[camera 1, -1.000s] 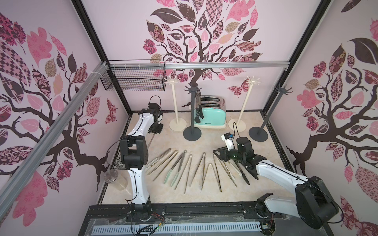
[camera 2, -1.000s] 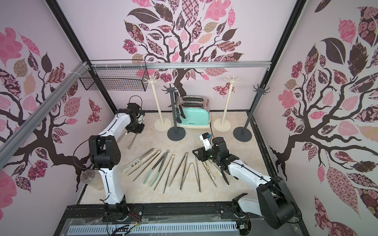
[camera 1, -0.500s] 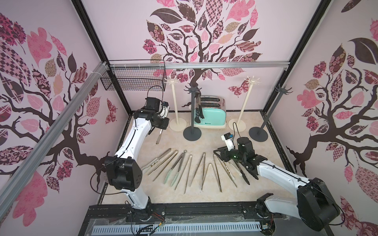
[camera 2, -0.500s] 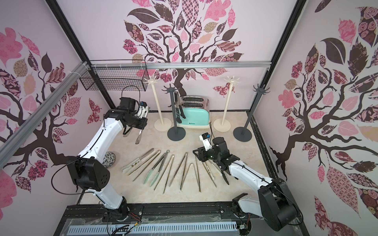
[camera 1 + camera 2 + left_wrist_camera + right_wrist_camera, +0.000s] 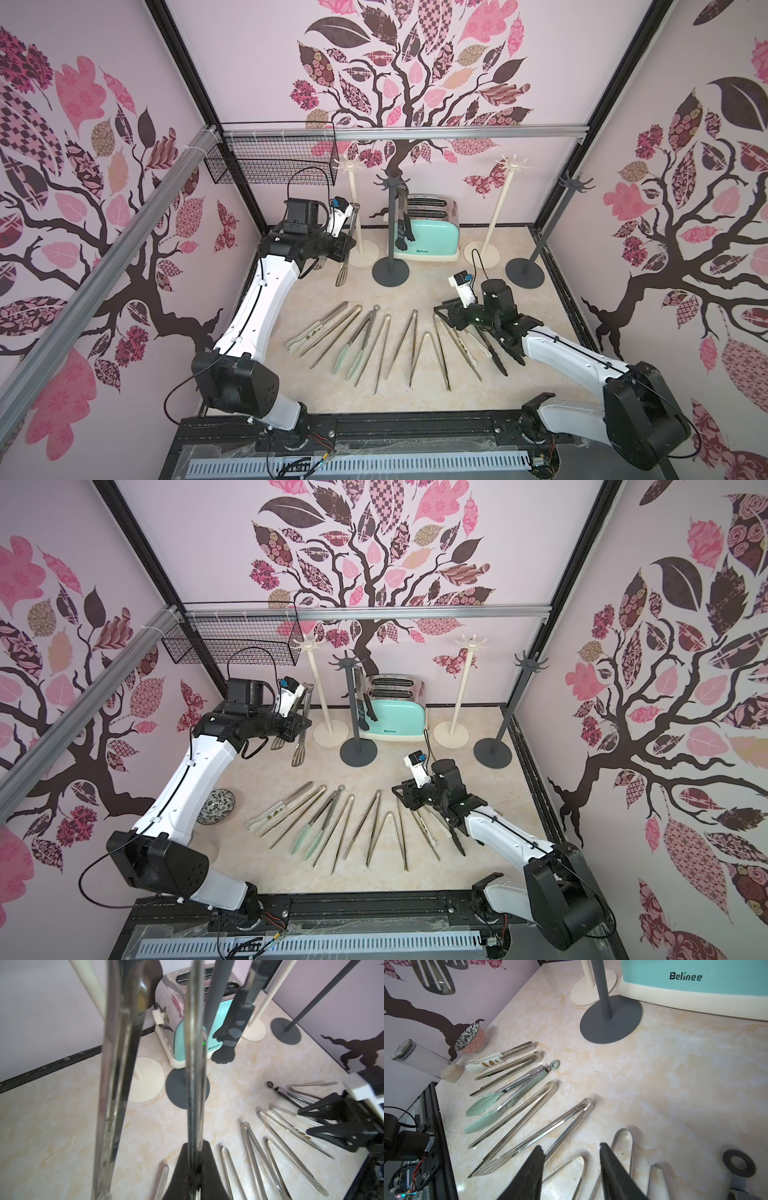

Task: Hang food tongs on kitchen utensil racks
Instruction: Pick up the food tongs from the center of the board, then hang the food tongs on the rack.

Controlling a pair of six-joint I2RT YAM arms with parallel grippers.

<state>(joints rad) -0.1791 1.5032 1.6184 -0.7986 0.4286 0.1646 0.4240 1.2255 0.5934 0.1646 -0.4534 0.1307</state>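
Note:
My left gripper is shut on one arm of steel food tongs, held upright in the air beside the back-left cream kitchen utensil rack. In the left wrist view the fingers pinch that arm; the other arm stands free. Black tongs hang on the nearby dark grey rack. Another cream rack and another grey rack stand at the back right. Several tongs lie fanned on the table. My right gripper hovers open just above them.
A mint toaster stands behind the grey rack. A black wire basket hangs on the back-left rail. A patterned bowl and a clear jar sit by the left wall.
My left arm has lifted the steel tongs higher and swung them right and up, toward the cream rack. The right arm has not moved.

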